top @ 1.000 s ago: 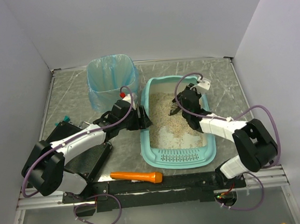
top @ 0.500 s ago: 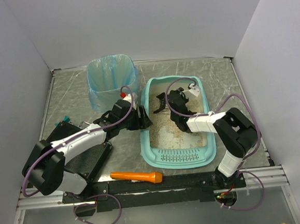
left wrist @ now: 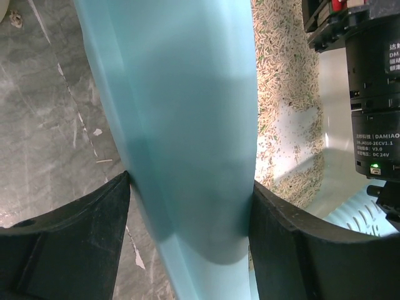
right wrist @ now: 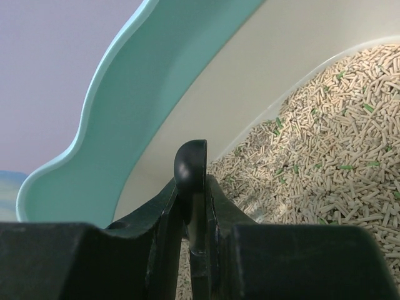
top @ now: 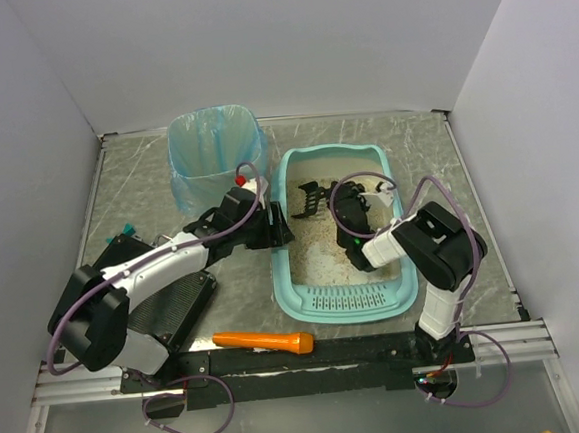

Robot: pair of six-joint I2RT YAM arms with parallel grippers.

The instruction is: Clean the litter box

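While the left gripper (left wrist: pixel 189 187) is clamped across the left wall of the litter box (top: pixel 348 300), one finger outside and one inside and both pressed to the teal plastic, the tray is braced for the scooping on the other side. It sits on the table (top: pixel 138 198) right of centre, with its slotted lip toward the arms. The right gripper (right wrist: pixel 192 200) is closed tight on the thin black handle of the litter scoop (top: pixel 308 197). The scoop's head hangs over the far left part of the box, close to the inner wall and above the pale pellet litter (right wrist: pixel 325 181). Whether it carries any clumps cannot be told from these views. The step in hand looks like sifting and lifting out waste. To do it well, the scoop should be held level and shaken gently over the litter, so clean pellets fall back through the slots before anything crosses the rim. The blue-bagged waste bin (top: pixel 214 152) stands beyond the box's far left corner. The carry should therefore rise clear of the wall and pass beyond the left gripper, not over it. The left clamp should hold firm, since a sideways drag of the scoop through the pellets could slide the tray. The handle grip is narrow, so slow wrist turns will guard against the scoop twisting between the fingers.
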